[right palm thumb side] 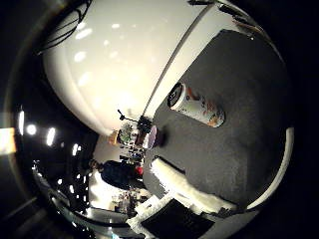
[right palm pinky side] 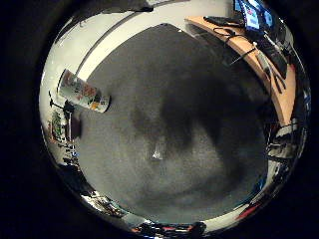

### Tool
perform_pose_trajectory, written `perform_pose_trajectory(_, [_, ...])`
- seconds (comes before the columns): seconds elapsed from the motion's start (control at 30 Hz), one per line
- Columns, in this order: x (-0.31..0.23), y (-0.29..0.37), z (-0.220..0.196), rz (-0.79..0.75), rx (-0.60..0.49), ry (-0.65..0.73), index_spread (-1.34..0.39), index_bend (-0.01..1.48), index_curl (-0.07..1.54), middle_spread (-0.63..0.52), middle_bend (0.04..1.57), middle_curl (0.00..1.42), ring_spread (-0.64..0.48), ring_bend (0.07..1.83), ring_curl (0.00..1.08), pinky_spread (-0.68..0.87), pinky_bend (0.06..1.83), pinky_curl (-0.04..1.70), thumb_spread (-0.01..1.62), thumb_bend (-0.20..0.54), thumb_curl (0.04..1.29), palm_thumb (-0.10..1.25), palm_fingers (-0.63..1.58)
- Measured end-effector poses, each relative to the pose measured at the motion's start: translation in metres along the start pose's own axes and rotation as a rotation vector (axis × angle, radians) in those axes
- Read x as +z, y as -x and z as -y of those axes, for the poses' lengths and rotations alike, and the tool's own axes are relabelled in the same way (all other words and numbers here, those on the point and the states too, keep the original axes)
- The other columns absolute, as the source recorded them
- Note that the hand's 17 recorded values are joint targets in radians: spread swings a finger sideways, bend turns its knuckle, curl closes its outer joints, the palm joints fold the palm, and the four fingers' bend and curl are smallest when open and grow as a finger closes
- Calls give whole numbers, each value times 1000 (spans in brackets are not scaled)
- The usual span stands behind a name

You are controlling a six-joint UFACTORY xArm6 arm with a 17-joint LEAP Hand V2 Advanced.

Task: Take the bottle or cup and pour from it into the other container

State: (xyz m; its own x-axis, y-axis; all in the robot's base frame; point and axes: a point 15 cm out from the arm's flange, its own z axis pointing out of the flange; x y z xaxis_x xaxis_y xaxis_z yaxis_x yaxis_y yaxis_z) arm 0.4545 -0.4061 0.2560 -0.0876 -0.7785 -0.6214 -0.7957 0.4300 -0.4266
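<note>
You're at the approach step: the can (right palm thumb side: 195,105) stands on the dark mat (right palm pinky side: 199,99) well clear of your hand (right palm thumb side: 192,191), whose fingers reach out straight and empty, so next close in and wrap it.

The mat (right palm pinky side: 199,124) under my palm is dark grey and speckled. The can (right palm thumb side: 197,105) on it is white with orange and red printed patches and a dark rim. Beside it sits a small purple cup (right palm thumb side: 151,137). My hand (right palm thumb side: 192,191) shows white. The desk (right palm pinky side: 249,50) is light orange-brown wood.
</note>
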Motion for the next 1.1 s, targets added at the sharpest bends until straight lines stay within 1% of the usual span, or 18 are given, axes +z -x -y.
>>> perform_pose_trajectory(0.27, [25, -8, -8, 88, 51, -3, -128, 160, 275, 130, 292, 339, 109, 514, 236, 353, 776, 18, 935, -30, 300, 449, 106])
perform_pose_trajectory(0.67, [61, 19, -2, 127, 20, 46, -122, 154, 275, 118, 292, 339, 96, 513, 234, 352, 759, 20, 931, -30, 307, 451, 116])
perform_pose_trajectory(0.87, [92, 43, 0, 166, 3, 79, -122, 156, 276, 117, 300, 341, 96, 517, 234, 353, 746, 18, 929, -30, 305, 459, 129])
perform_pose_trajectory(1.1, [120, 63, -6, 197, -9, 124, -116, 149, 269, 109, 323, 346, 74, 576, 242, 342, 749, 11, 938, -24, 310, 495, 196])
